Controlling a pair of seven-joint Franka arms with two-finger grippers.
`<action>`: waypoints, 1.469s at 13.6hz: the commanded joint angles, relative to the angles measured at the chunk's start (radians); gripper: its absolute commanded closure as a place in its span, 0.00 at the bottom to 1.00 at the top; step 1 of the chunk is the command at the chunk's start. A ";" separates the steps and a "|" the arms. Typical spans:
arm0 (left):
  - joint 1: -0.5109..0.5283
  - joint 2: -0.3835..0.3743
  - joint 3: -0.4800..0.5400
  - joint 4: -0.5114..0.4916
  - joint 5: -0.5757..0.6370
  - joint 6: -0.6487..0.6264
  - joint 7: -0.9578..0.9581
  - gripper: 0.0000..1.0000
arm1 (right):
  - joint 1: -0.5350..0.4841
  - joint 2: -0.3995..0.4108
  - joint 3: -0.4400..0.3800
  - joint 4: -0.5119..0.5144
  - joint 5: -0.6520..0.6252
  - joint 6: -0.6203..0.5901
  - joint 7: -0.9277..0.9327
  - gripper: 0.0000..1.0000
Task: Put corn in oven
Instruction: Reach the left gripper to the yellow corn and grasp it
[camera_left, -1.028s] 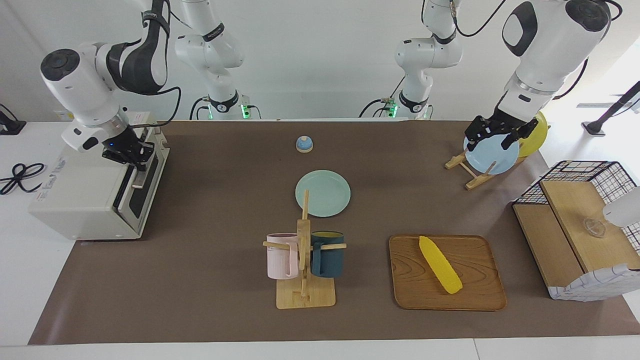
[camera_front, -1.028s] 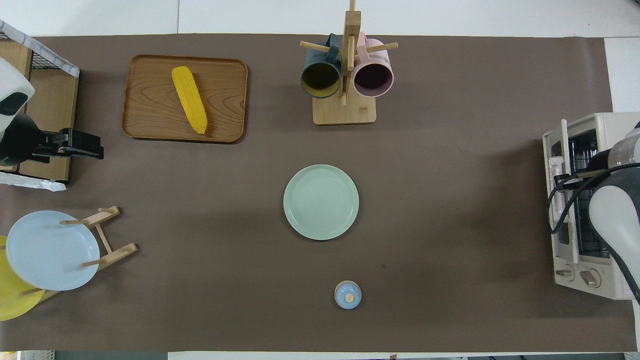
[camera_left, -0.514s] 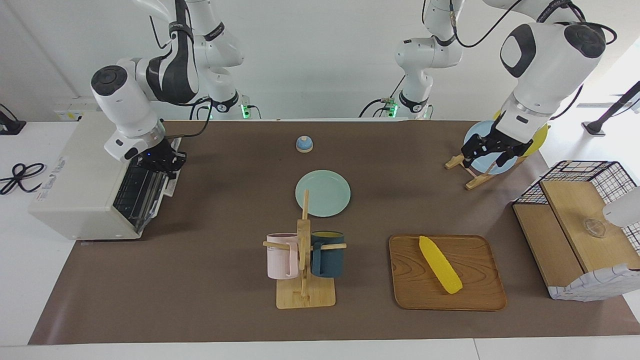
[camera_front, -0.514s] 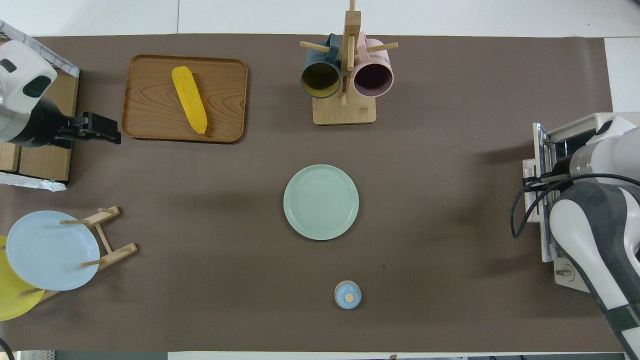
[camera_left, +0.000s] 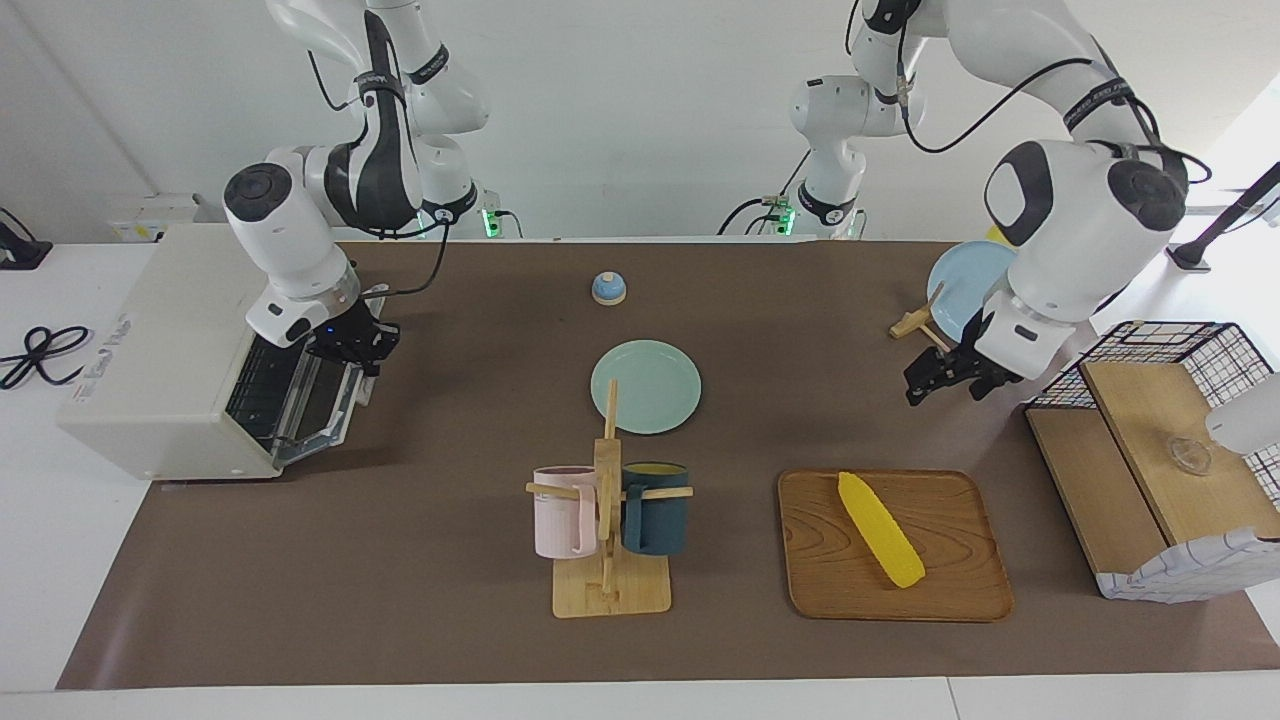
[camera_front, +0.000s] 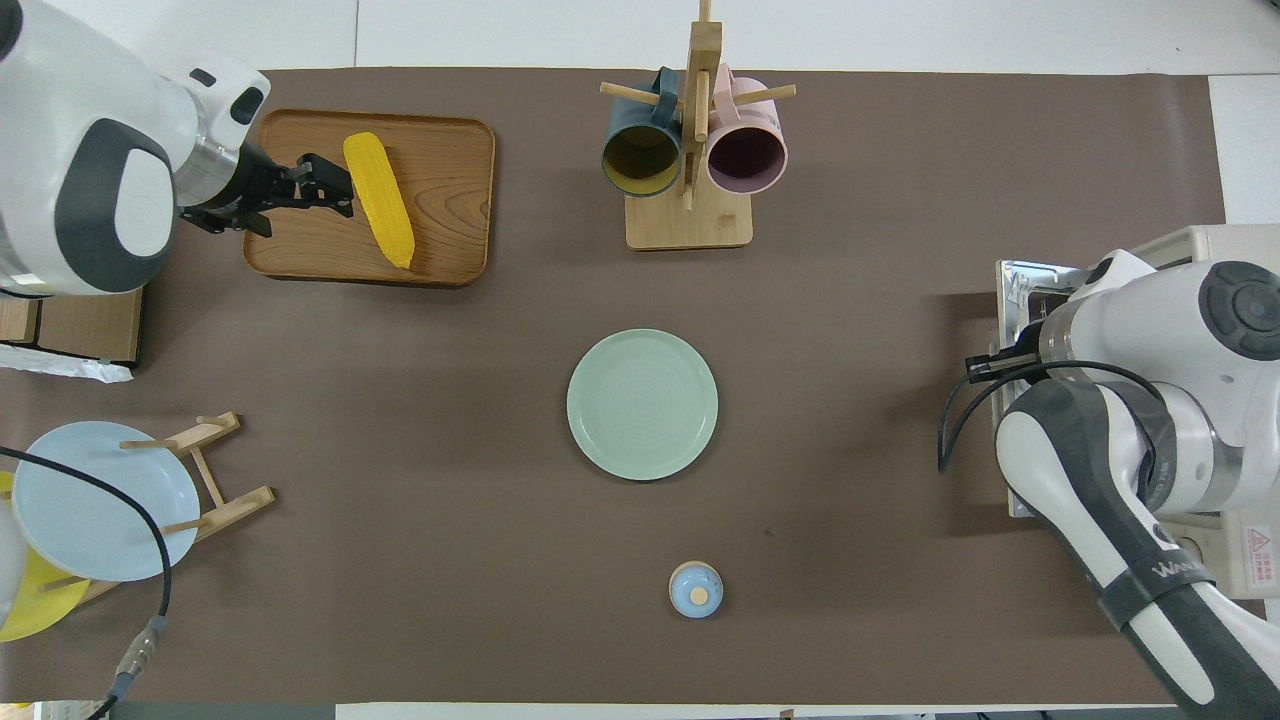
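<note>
- Corn (camera_left: 881, 529): you see the yellow cob lying slantwise on the wooden tray (camera_left: 960, 585), untouched, toward the left arm's end of the table and farther from the robots than the plate rack (camera_left: 925, 335). Lying flat and alone, it offers its long sides to a pinch across its width.
- Left tool (camera_left: 943, 383): it hangs in the air with its fingers spread. The overhead view puts it over the tray's edge just beside the cob, but the facing view shows it well above and apart from the cob. Judge this an approach with the grasp not yet made; the spread looks wide enough to straddle the cob.
- Oven (camera_left: 170, 350): the cream box stands at the right arm's end of the table, its glass door (camera_left: 322, 400) swung partway down and the wire rack showing inside. The mouth faces the table's middle, so the cob must cross the whole table to enter.
- Right tool (camera_left: 352, 345): its fingers are pressed together at the top edge of the door, apparently pinching the handle (camera_front: 1003, 330) there, though the arm hides the contact.
- Between the two: the green plate (camera_left: 646, 387), the mug stand (camera_left: 610, 540) and the small bell (camera_left: 608, 288) lie near the middle. Note the mug stand is tall; a carried cob should pass clear of it.
</note>
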 joint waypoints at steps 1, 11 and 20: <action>-0.036 0.183 0.009 0.182 -0.008 0.043 -0.126 0.00 | -0.023 0.005 -0.019 -0.031 -0.030 0.072 0.004 1.00; -0.058 0.275 0.037 0.141 0.055 0.258 -0.183 0.00 | 0.020 0.070 -0.018 -0.061 -0.023 0.175 0.106 1.00; -0.073 0.272 0.041 0.148 0.061 0.210 -0.183 1.00 | 0.116 0.084 -0.007 0.131 0.040 -0.015 0.155 1.00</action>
